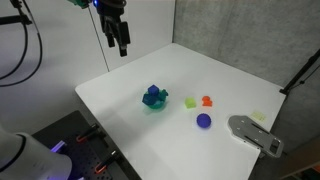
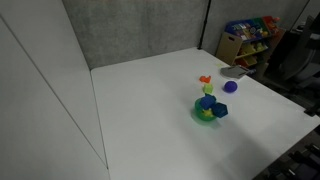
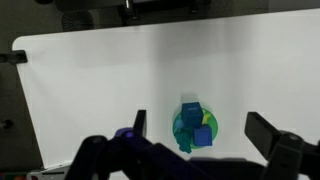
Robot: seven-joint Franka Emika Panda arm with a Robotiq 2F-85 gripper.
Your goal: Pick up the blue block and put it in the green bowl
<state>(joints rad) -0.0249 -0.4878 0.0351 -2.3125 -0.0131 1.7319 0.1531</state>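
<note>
The blue block [image 3: 203,136] sits inside the green bowl [image 3: 177,130], in the middle of the white table [image 1: 230,75]. The wrist view looks straight down into the bowl. It shows the block's flat dark-blue sides and a bit of yellow next to it. The gripper [image 1: 121,44] hangs high over the far left of the table, with its jaws spread wide and nothing in them. Only an exterior view shows a shelf [image 2: 250,40] of bright things far off. Right of the bowl lie a lime piece [image 1: 190,102], an orange piece [image 1: 207,100] and a purple dome [image 1: 203,121].
</note>
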